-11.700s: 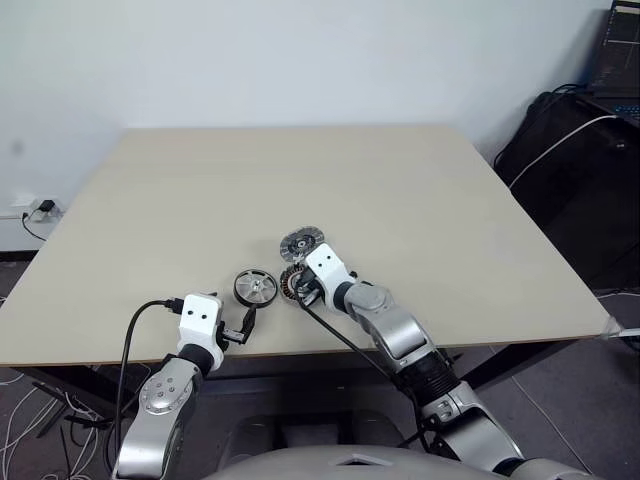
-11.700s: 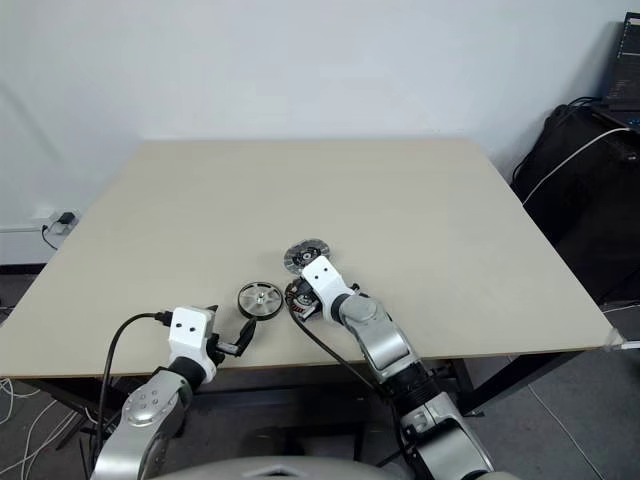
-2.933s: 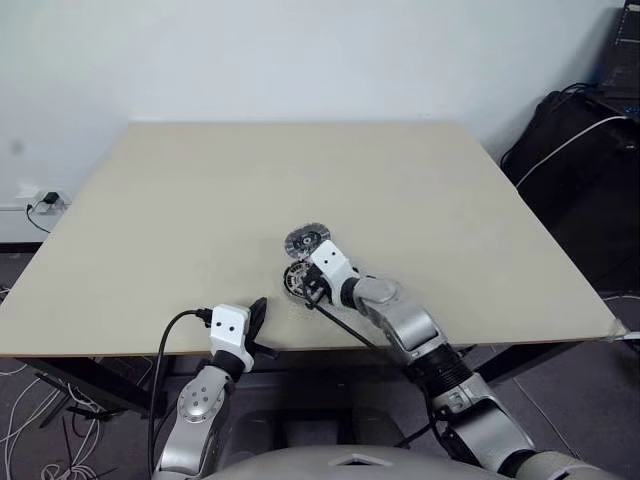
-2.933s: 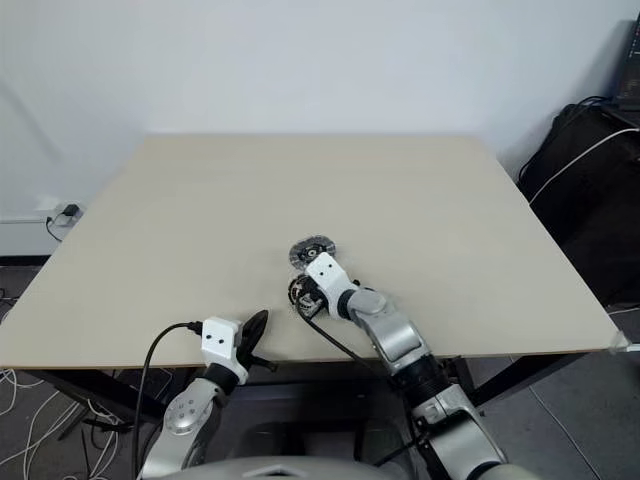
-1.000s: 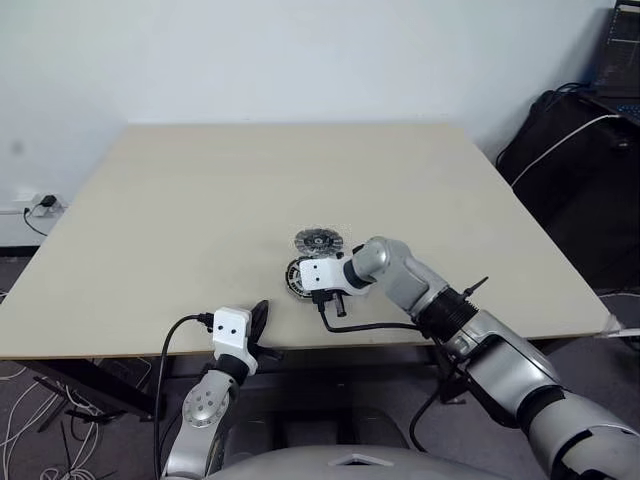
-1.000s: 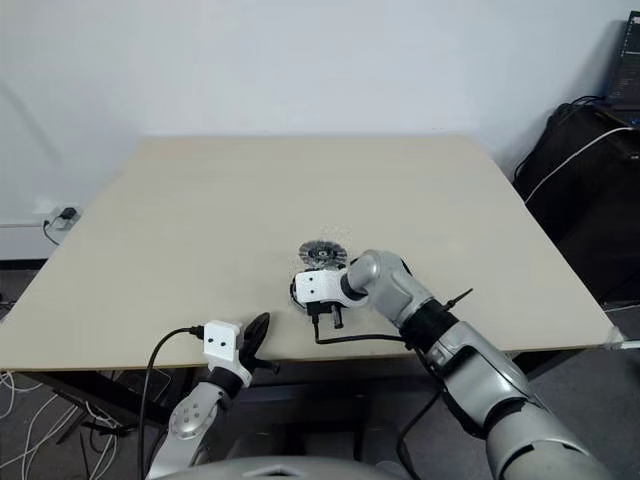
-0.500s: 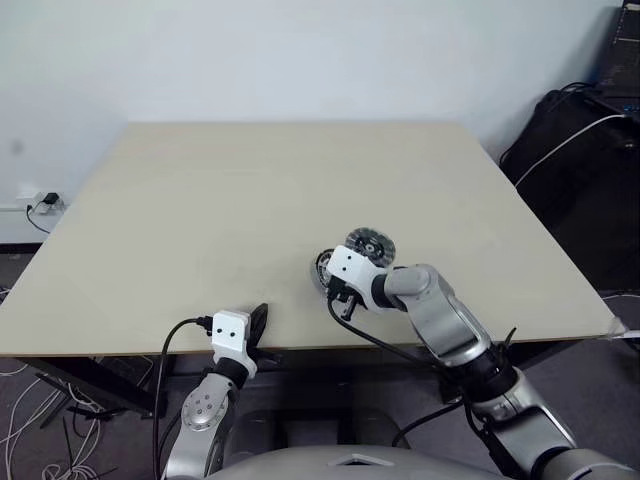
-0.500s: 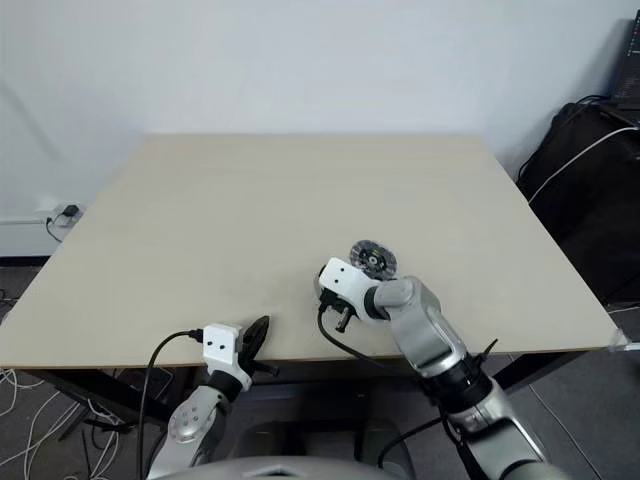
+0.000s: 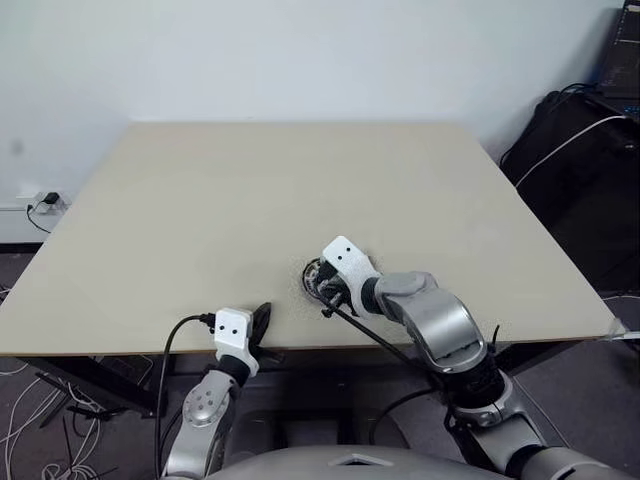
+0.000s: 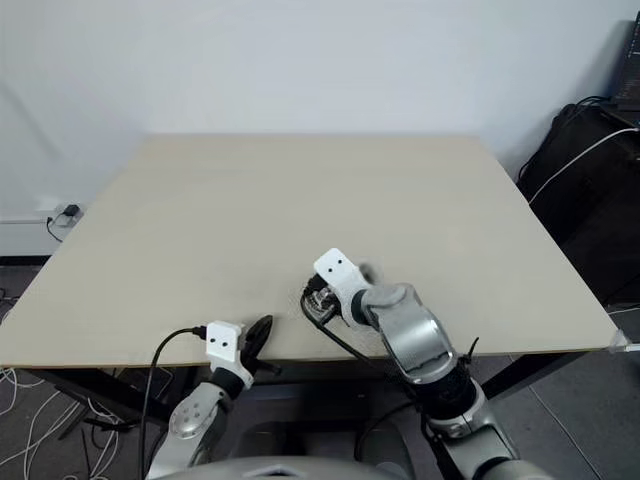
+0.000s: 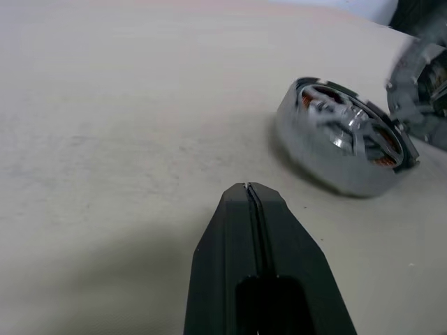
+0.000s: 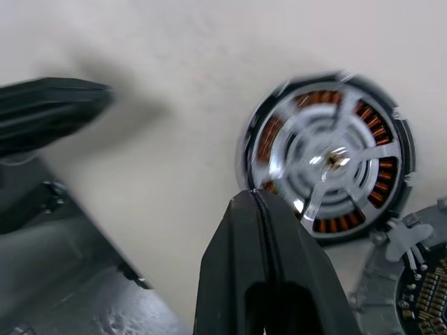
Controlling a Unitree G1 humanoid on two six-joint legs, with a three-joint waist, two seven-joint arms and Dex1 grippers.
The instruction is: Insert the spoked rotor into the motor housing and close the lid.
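Right gripper [image 12: 255, 199] hangs over the near part of the table [image 9: 200, 200], its two black fingers pressed together with nothing between them, tips pointing down at the near side of the motor housing [image 12: 328, 157]. From the right wrist view the housing lies flat on the tabletop with the spoked rotor [image 12: 318, 150] seated in it: silver spokes run out from a small bright centre, and copper-brown windings show through the gaps between them. Just beside the housing, at the corner of that view, sits a grey ribbed part with fine copper detail; whether it is the lid or a piece of the gripper's own body cannot be told. In the head views the white wrist block covers most of the assembly, so only a dark rim [image 9: 314, 275] peeks out on its left. Left gripper [image 11: 249, 188] rests at the near table edge, well apart from the housing, its fingers likewise closed on nothing and aimed level across the table toward the silver-walled housing [image 11: 342, 146].
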